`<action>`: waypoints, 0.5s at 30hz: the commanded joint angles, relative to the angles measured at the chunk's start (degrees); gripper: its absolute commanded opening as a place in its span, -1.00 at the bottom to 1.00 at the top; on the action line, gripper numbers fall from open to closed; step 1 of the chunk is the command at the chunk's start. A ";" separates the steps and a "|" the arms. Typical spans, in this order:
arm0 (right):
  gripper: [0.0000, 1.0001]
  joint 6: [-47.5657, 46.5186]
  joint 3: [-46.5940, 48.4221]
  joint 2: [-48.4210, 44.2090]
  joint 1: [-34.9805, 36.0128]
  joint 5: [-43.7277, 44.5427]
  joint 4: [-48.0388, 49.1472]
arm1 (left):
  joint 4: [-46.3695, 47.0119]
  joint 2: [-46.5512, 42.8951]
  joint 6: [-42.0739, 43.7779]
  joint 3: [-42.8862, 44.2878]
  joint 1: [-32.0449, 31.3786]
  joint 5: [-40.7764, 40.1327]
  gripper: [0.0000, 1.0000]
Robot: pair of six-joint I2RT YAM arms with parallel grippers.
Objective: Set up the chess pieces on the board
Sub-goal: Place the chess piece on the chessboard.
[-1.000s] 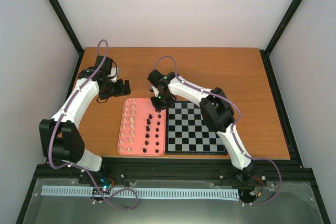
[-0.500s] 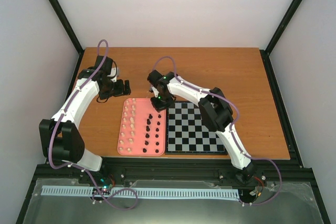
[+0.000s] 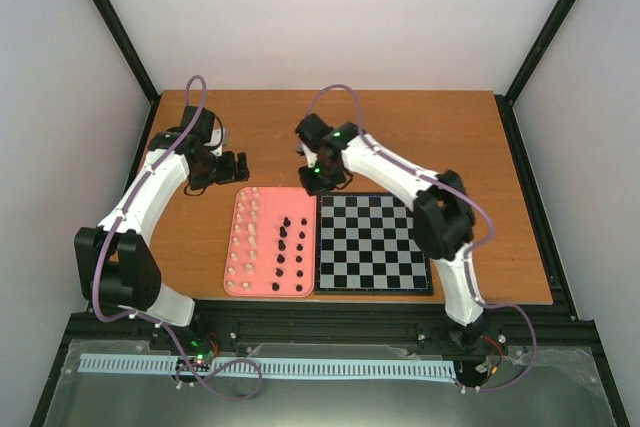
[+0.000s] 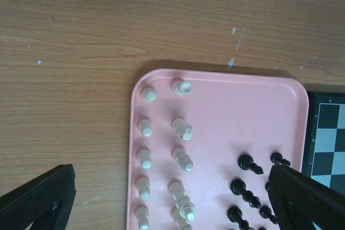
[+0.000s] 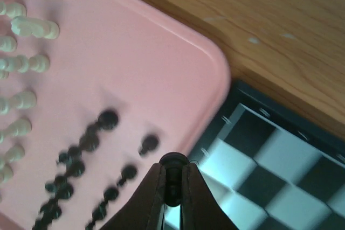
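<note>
The chessboard (image 3: pixel 372 242) lies right of a pink tray (image 3: pixel 303 203) that holds cream-white pieces (image 3: pixel 245 237) and black pieces (image 3: pixel 291 245). My right gripper (image 3: pixel 318 179) hovers above the tray's far right corner, by the board's far left corner. In the right wrist view it (image 5: pixel 173 187) is shut on a small black piece (image 5: pixel 173 164), above the seam between the tray (image 5: pixel 135 63) and the board (image 5: pixel 280 154). My left gripper (image 3: pixel 238 167) is open and empty, off the tray's far left corner. Its view (image 4: pixel 172 208) shows white pieces (image 4: pixel 180 127) and black pieces (image 4: pixel 245 162).
The wooden table (image 3: pixel 420 137) runs back to white walls with black frame posts. The tray's far right part (image 4: pixel 242 106) is bare pink. The board's edge (image 4: pixel 329 133) shows at the right of the left wrist view.
My right gripper has lifted off the tray's black pieces and moved back and slightly right with a black piece; its elbow swung right. The left arm has not moved.
</note>
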 commanded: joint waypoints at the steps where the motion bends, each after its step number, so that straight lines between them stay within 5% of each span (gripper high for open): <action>1: -0.92 1.17 -9.29 -10.89 -3.19 3.77 -0.97 | 0.55 -0.55 -0.64 0.42 -0.18 0.21 1.00; 7: -0.93 2.85 -26.16 -21.85 -10.64 5.41 2.09 | 0.67 -0.79 -0.64 -0.14 -0.18 0.22 1.00; 15: -0.93 3.45 -35.02 -26.83 -15.28 11.69 2.52 | 0.87 -0.18 -0.77 -0.07 -0.18 0.56 1.00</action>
